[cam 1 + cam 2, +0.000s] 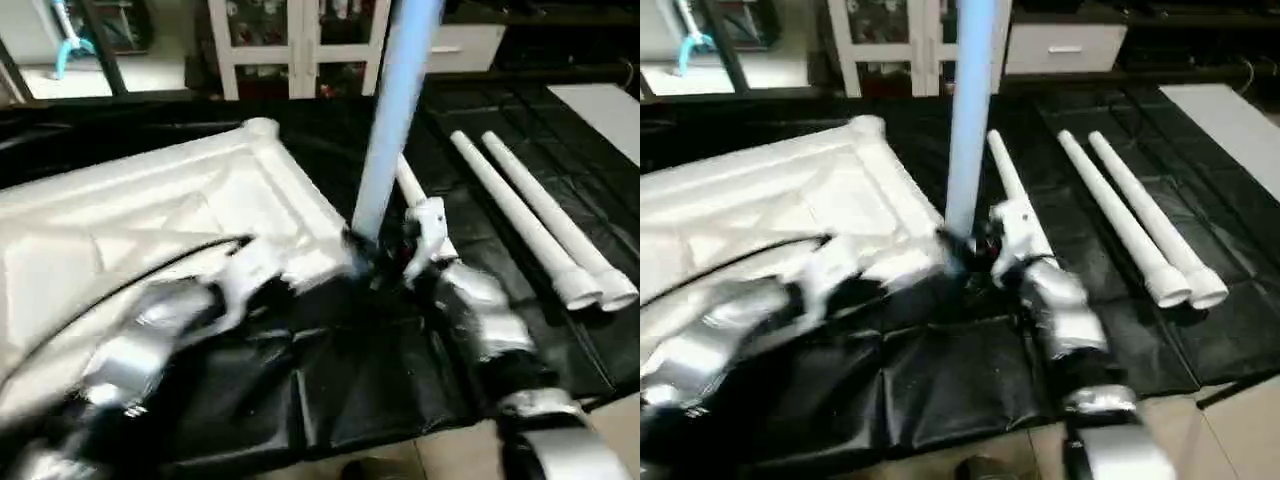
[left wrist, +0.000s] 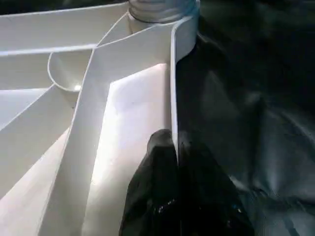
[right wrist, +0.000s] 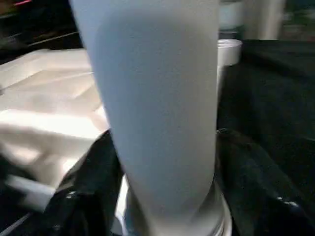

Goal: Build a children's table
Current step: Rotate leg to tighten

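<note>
The white table top (image 1: 150, 210) lies ribbed underside up on a black mat. One white leg (image 1: 395, 110) stands upright in its near right corner socket. My right gripper (image 1: 378, 255) is at the base of that leg (image 3: 157, 98), open, with one black finger (image 3: 93, 191) on each side of the tube. My left gripper (image 2: 172, 145) is shut on the top's thin side rim (image 2: 173, 88), a short way from that corner. A third leg (image 1: 1005, 165) lies just behind the upright one. Two more legs (image 1: 540, 215) lie side by side on the mat to the right.
The black mat (image 1: 380, 390) ends at pale floor (image 1: 450, 460) near my body. A white glass-door cabinet (image 1: 300, 45) stands behind the mat. A flat white panel (image 1: 610, 110) lies at the far right, and a teal object (image 1: 65, 45) is at the back left.
</note>
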You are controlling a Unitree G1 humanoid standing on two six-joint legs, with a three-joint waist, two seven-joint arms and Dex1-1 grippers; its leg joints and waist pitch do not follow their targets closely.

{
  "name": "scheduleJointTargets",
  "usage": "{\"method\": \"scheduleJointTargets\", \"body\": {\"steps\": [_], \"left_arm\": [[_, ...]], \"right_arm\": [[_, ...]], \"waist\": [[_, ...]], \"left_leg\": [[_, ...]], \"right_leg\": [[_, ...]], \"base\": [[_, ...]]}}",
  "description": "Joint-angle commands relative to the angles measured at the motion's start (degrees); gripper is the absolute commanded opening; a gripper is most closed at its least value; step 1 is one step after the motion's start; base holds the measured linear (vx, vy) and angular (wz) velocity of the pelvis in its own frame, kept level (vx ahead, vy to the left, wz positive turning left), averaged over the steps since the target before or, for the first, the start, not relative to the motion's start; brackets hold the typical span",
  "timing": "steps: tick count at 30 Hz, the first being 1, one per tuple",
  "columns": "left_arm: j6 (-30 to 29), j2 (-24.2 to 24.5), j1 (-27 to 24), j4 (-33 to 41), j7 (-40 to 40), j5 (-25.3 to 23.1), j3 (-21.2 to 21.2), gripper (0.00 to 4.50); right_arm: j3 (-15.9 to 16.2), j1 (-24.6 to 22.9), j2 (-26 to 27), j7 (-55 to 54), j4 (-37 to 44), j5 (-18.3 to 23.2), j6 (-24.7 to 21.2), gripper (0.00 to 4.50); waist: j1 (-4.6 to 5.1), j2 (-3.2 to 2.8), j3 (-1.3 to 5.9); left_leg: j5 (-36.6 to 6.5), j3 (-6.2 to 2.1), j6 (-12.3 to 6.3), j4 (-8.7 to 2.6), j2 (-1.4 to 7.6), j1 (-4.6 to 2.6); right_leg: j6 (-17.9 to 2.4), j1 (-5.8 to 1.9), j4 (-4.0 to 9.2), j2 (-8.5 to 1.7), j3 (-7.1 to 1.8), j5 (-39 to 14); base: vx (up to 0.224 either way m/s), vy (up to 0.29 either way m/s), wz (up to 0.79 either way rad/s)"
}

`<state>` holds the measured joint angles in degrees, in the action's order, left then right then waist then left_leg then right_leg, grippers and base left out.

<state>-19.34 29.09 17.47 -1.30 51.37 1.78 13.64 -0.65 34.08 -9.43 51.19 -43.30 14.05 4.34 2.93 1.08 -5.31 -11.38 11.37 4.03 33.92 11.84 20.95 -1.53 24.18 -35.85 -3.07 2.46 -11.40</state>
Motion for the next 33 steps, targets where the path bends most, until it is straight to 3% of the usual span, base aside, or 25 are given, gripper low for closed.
{"method": "scheduleJointTargets", "body": {"steps": [1,3,6,8,12,15,20,23,24,26,27,28,29,30,33], "left_arm": [[0.02,2.21,-3.43,-1.25,4.58,0.7,1.3,0.0],[0.4,5.08,-3.82,-1.98,4.92,0.75,-0.44,0.0],[0.71,5.0,-3.01,-2.73,3.84,0.94,-1.31,0.0],[0.69,4.89,-2.72,-2.83,3.8,1.34,-1.42,0.0],[1.29,4.32,-2.5,-2.92,3.84,1.32,-0.98,0.0],[1.23,4.26,-2.43,-2.85,3.6,1.44,-0.36,0.0],[-0.72,3.18,-1.7,-2.63,1.67,0.48,0.8,0.0],[-4.08,0.25,-0.47,-2.79,-1.2,-0.38,2.06,0.0],[-6.38,-2.76,0.86,-4.06,-4.65,-1.57,2.8,0.0],[-6.65,-3.09,0.98,-4.2,-5.02,-1.65,2.86,0.0],[-9.94,-7.72,2.94,-6.52,-10.05,-2.89,3.88,0.0],[-10.51,-9.0,3.5,-7.23,-11.48,-3.29,4.22,0.0],[-11.42,-11.17,4.24,-8.16,-13.51,-3.46,4.48,0.0],[-12.4,-13.09,4.93,-8.8,-14.82,-3.44,4.74,0.0],[-13.82,-17.36,6.7,-10.07,-17.02,-3.66,5.24,0.0]], "right_arm": [[-0.76,0.98,-3.61,3.05,0.26,0.48,-0.72,3.24],[-1.73,1.84,-7.24,8.59,-0.55,1.25,-1.4,3.24],[-2.77,2.35,-7.7,10.35,-0.66,2.89,-1.13,3.24],[-3.23,2.71,-7.61,10.3,-1.05,3.6,-1.39,3.01],[-3.38,2.92,-6.39,10.11,-1.72,3.88,-0.62,2.68],[-2.75,2.3,-5.1,8.69,-1.38,2.89,-0.28,2.44],[-1.83,1.43,-2.69,-6.84,-2.76,-2.27,-2.07,2.1],[-2.48,0.69,0.31,-15.73,-2.91,-2.74,-4.8,2.04],[-2.42,0.28,2.39,-20.91,-3.2,-3.71,-5.89,2.03],[-2.39,0.22,2.59,-21.52,-3.2,-3.89,-6.01,2.01],[-1.13,-0.7,5.37,-28.42,-3.19,-6.86,-6.32,2.01],[-0.72,-1.03,6.24,-30.04,-3.09,-7.72,-6.02,2.0],[-0.63,-1.52,7.97,-32.33,-2.89,-8.2,-5.67,2.0],[-0.3,-1.85,9.53,-33.81,-2.64,-8.31,-5.69,1.99],[0.56,-2.24,13.05,-35.52,-2.31,-7.34,-6.28,1.99]], "waist": [[-0.28,-0.45,3.62],[-0.39,-0.24,3.82],[-0.65,-0.32,3.93],[-0.7,-0.23,3.96],[-0.77,-0.19,3.91],[-0.77,-0.19,3.93],[-0.48,-0.07,3.63],[-0.35,-0.47,3.5],[-0.15,-0.37,3.45],[-0.4,-0.36,3.31],[-0.35,-0.51,3.09],[-0.32,-0.49,2.8],[-0.39,-0.33,2.67],[-0.42,-0.58,2.76],[-0.61,-0.22,2.81]], "left_leg": [[-5.81,-0.53,-6.94,-3.37,1.67,-0.2],[-5.07,-0.45,-7.76,-3.18,1.52,-0.19],[-2.48,-0.43,-9.18,-2.97,1.61,-0.19],[-2.47,-0.37,-9.35,-2.9,1.59,-0.2],[-4.39,-0.4,-8.25,-2.88,1.65,-0.29],[-4.34,-0.41,-7.75,-2.86,1.65,-0.27],[-6.13,-0.43,-5.79,-2.98,1.51,-0.34],[-7.06,-0.52,-3.95,-3.17,1.56,-0.48],[-8.23,-0.4,-2.96,-3.14,1.49,-0.53],[-9.36,-0.45,-2.4,-3.22,1.45,-0.71],[-10.95,-0.53,-1.82,-3.41,1.43,-0.59],[-12.22,-0.48,-1.32,-3.59,1.56,-0.88],[-14.76,-0.63,-0.05,-3.53,1.28,-1.23],[-16.8,-0.72,0.52,-3.59,1.31,-1.65],[-17.71,-0.82,0.22,-3.77,1.15,-1.67]], "right_leg": [[-16.89,-3.29,3.95,-3.7,-2.83,-1.39],[-17.56,-3.48,3.66,-3.6,-2.84,0.49],[-18.49,-3.5,3.18,-3.69,-2.85,4.3],[-18.7,-3.56,3.15,-3.77,-2.88,4.2],[-18.29,-3.4,3.42,-3.8,-2.86,0.19],[-18.01,-3.38,3.31,-3.7,-2.87,0.06],[-17.02,-3.15,3.66,-3.7,-2.88,-3.39],[-16.29,-3.03,3.85,-3.65,-3.0,-5.27],[-15.77,-2.91,4.08,-3.56,-3.08,-6.69],[-15.34,-2.77,4.41,-3.64,-3.06,-8.58],[-14.68,-2.75,4.55,-3.62,-3.04,-10.77],[-14.1,-2.33,5.0,-3.54,-2.95,-12.94],[-12.67,-2.4,5.38,-3.7,-2.93,-17.55],[-11.58,-2.01,5.71,-3.79,-3.05,-20.29],[-9.49,-1.87,6.01,-3.5,-2.98,-20.9]], "base": [[0.0,0.0,0.0],[0.0,0.0,0.0],[0.0,0.0,0.0],[0.0,0.0,0.0],[0.0,0.0,0.0],[0.0,0.0,0.0],[0.0,0.0,0.0],[0.0,0.0,0.0],[0.0,0.0,0.0],[0.0,0.0,0.0],[0.0,0.0,0.0],[0.0,0.0,0.0],[0.0,0.0,0.0],[0.0,0.0,0.0],[0.0,0.0,0.0]]}}
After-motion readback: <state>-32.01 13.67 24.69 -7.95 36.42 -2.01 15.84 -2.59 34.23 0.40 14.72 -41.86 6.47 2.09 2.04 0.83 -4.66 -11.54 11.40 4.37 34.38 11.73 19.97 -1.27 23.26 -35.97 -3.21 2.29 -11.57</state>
